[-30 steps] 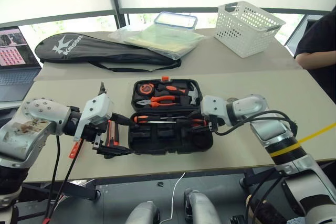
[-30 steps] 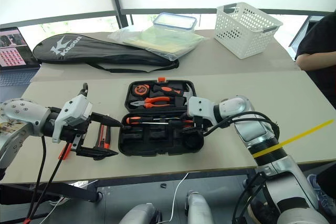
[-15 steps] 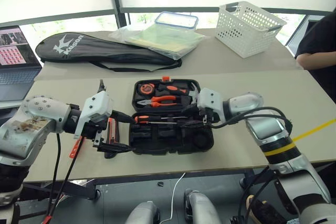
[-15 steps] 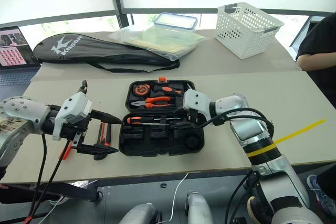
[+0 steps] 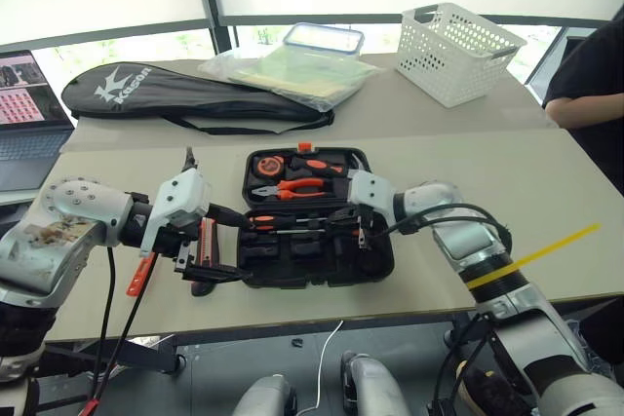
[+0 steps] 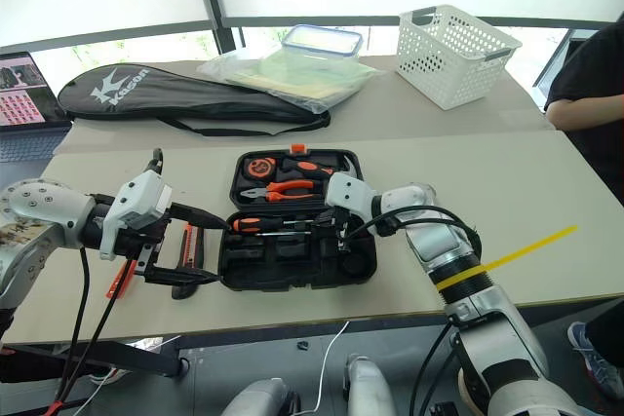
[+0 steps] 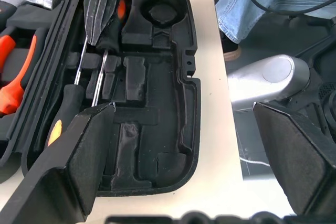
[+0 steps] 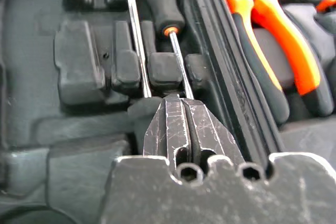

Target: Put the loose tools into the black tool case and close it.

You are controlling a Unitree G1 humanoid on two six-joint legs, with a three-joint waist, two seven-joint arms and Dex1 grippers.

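The black tool case (image 5: 375,262) lies open on the table, with pliers, a hammer and a tape measure in its far half. Two black-and-orange screwdrivers (image 5: 283,222) lie in the near half along the hinge. My right gripper (image 5: 353,231) is inside the case, shut with nothing between its fingers. Its tip (image 8: 181,100) sits right over the two screwdriver shafts (image 8: 178,61). My left gripper (image 5: 239,245) stands wide open at the case's left end. The black-orange utility knife (image 5: 206,239) lies on the table beside it. A slim orange tool (image 5: 139,275) lies under my left forearm.
Behind the case are a long black racket bag (image 5: 185,94), a clear bag with a lidded box (image 5: 302,70) and a white basket (image 5: 463,51). A laptop (image 5: 29,124) stands far left. A person's arm (image 5: 595,94) is at the right edge. Yellow tape (image 5: 546,245) crosses the table's right.
My right gripper has moved left, deeper into the case, and shut from open. The left gripper has stayed where it was, still open.
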